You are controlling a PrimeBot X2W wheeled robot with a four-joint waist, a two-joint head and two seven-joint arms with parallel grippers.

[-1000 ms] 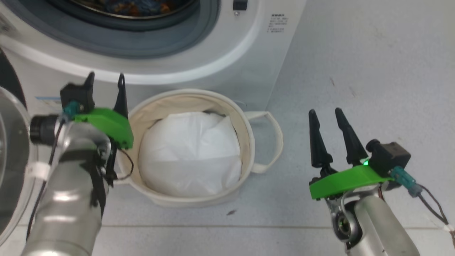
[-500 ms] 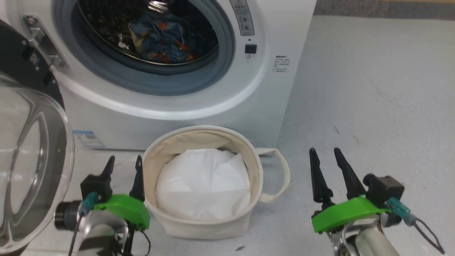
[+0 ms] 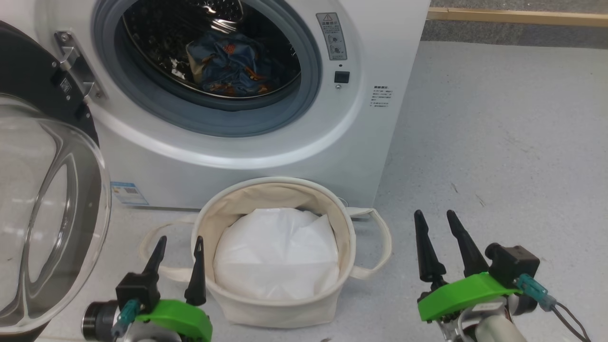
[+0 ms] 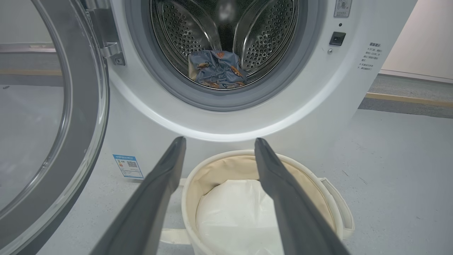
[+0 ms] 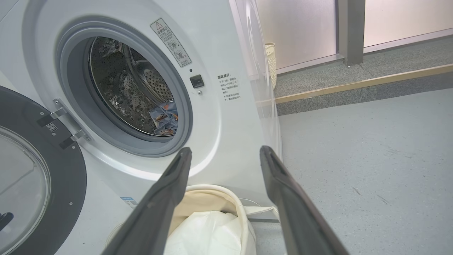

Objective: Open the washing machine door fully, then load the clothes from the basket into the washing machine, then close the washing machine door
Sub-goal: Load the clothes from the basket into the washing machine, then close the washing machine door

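Our head camera has tipped up over the last second, so the whole picture has slid down. The washing machine (image 3: 285, 156) opening, still cut off at the top edge, now shows more fully at 12 o'clock with the drum (image 4: 269, 42) in sight. Measured against the basket (image 3: 280, 308), the left pincer (image 3: 180, 240) has drawn back. Its tips stood up by the far rim near the machine's front, and now they reach only the near part of the basket's 9 o'clock side. The right pincer (image 3: 434, 216) keeps much the same place beside the 3 o'clock handle.

The door (image 3: 42, 213) hangs wide open at 9 o'clock, hinged on the opening's left edge, with its glass bowl bulging on the side that faces the basket. The clothes (image 3: 228, 64) lie bunched low in the drum, blue with orange-brown print. The basket stands upright on the floor (image 3: 498, 142) at 6 o'clock, just in front of the machine, mouth up and its two handles out along the 9-to-3 line. A white padding sheet (image 3: 275, 256) lies in it.

Both arms come in from the bottom edge, left at 7 o'clock and right at 5 — fingers pointing toward 12. Each pincer is spread wide and has hold of nothing.
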